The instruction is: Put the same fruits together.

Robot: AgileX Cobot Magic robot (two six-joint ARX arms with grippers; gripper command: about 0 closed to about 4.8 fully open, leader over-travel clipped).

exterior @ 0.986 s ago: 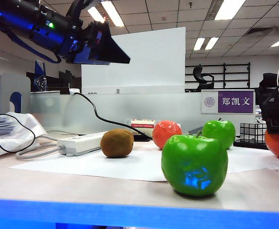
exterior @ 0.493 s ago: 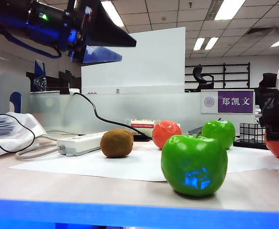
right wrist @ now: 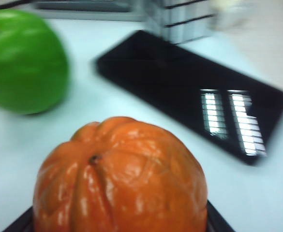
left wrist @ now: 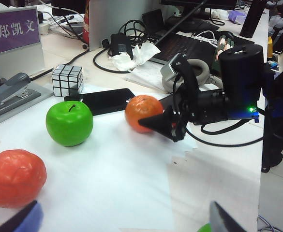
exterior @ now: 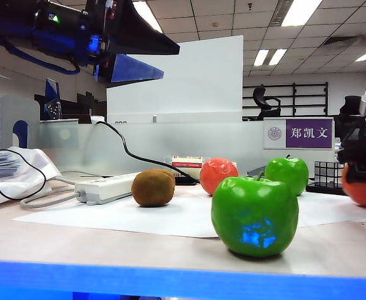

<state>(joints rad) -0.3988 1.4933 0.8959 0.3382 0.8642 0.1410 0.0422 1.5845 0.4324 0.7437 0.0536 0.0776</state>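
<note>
Orange and shiny, one round fruit [right wrist: 119, 179] is seen sitting between the two fingers of the right gripper [left wrist: 161, 124], at the right edge of the table [exterior: 139, 240]. The fingers are set on both sides of it, and they grip it. A black phone [right wrist: 194, 94] and a black-and-white grid cube [left wrist: 67, 80] lie just behind it. The left gripper [exterior: 142, 53] is held high over the left side of the table with its jaws wide apart and nothing in them. A brown kiwi [exterior: 153, 187], a second orange-red fruit [exterior: 218, 174] and a green apple [exterior: 287, 174] are lined up on the white paper [exterior: 107, 219]. Another green apple [exterior: 254, 215] is placed nearest the front.
</note>
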